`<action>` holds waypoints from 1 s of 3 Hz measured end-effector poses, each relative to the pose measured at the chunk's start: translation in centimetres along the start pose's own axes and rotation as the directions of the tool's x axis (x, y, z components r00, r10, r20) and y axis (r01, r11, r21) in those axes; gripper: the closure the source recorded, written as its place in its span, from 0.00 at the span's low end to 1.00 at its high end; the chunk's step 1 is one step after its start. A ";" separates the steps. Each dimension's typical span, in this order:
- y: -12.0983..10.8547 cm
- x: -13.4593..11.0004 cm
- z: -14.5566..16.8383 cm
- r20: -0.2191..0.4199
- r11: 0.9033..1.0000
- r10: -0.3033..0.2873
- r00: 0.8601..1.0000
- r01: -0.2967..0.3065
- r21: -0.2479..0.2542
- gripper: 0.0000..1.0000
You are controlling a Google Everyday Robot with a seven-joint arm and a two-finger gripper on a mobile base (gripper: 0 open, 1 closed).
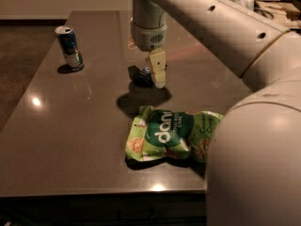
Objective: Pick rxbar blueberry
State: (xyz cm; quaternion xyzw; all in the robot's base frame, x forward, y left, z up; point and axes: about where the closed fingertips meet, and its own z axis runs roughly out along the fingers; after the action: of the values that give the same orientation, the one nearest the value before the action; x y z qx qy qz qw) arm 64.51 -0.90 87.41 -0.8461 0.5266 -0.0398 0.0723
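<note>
The rxbar blueberry [140, 76], a small dark-blue wrapper, lies flat on the dark table [80, 126] near its middle. My gripper [150, 74] hangs straight down from the wrist right over the bar's right end, low over the table. It is open and holds nothing. One beige finger [157, 67] stands in front of the bar and hides part of it; the other finger is mostly hidden behind the wrist.
A large light-green chips bag [171, 134] lies just in front of the bar. A blue-and-silver can [69, 47] stands upright at the back left. My arm [254, 126] fills the right side of the view. Clutter sits at the far right corner [263, 8].
</note>
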 end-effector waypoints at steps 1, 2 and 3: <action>-0.8 0.4 1.3 -0.052 0.998 -0.046 0.998 0.044 -0.040 0.00; -1.1 1.3 2.6 -0.083 0.995 -0.072 0.994 0.066 -0.076 0.00; -0.9 1.9 3.4 -0.087 0.992 -0.093 0.992 0.084 -0.098 0.00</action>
State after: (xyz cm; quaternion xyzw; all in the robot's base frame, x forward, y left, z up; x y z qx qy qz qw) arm 66.63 -1.93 84.16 -0.8684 0.4925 -0.0569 0.0064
